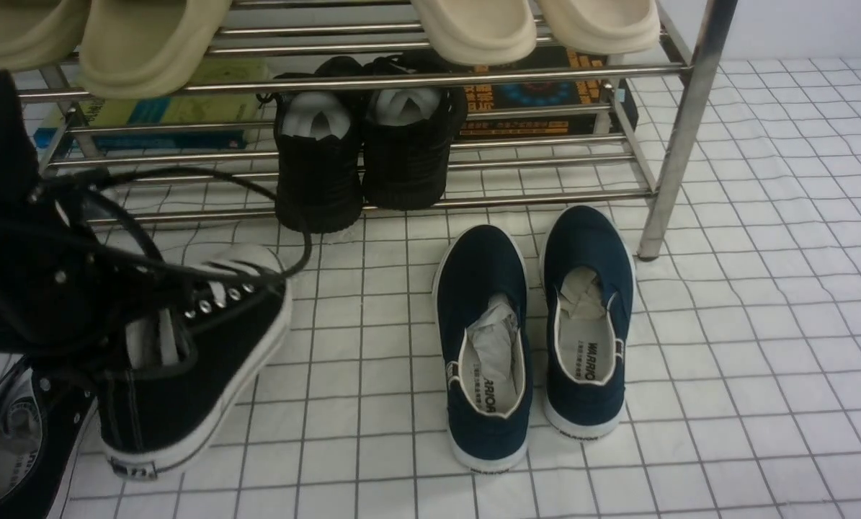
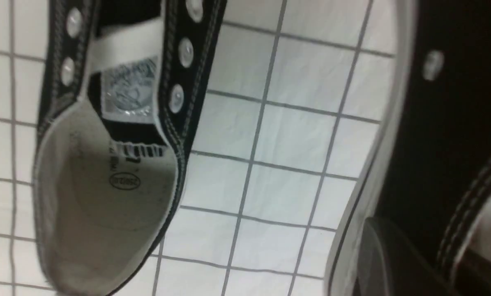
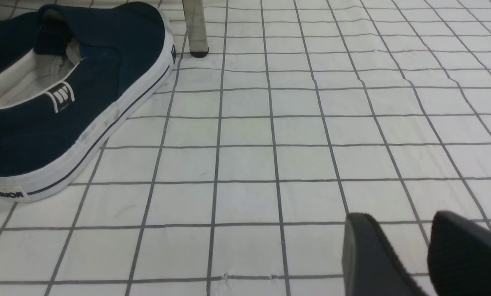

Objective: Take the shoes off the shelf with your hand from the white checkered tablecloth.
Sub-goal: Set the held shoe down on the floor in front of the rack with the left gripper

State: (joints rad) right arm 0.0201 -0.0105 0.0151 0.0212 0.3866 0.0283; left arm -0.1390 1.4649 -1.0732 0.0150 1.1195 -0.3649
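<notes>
At eight o'clock in the front view, one black canvas sneaker [image 1: 207,353] is held by the left pincer [image 1: 142,331], which is closed narrow on the rim of the shoe's opening. In the left wrist view a single finger pad [image 2: 381,255] is seen against the black canvas. The partner sneaker [image 1: 12,440] lies at seven o'clock, cut off by the frame edge, on the white checkered tablecloth [image 1: 725,360]. Both are off the shelf [image 1: 679,130] and clear of its lower rail. The right pincer [image 3: 401,220] is part open and empty above bare cloth, near the navy slip-ons [image 1: 531,339].

The step in hand is judged to be the grasp of this one sneaker, with the pair already down from the rack. Its sole is raised off the surface, and the heel does not touch.

The held sneaker's long axis is set on a diagonal, with the heel toward seven o'clock and the white toe cap toward one o'clock. The toe is thus aimed at the lower tier and the black knit shoes [image 1: 365,151]. The partner's axis seems roughly parallel, but too little of it is shown.

The next move is judged to call for a firm pinch on thin, yielding canvas, since the toe end is likely to sag. The looping cables [image 1: 185,180] draped over the laces should also be kept from snagging while the shoe is carried and set down beside its partner.
</notes>
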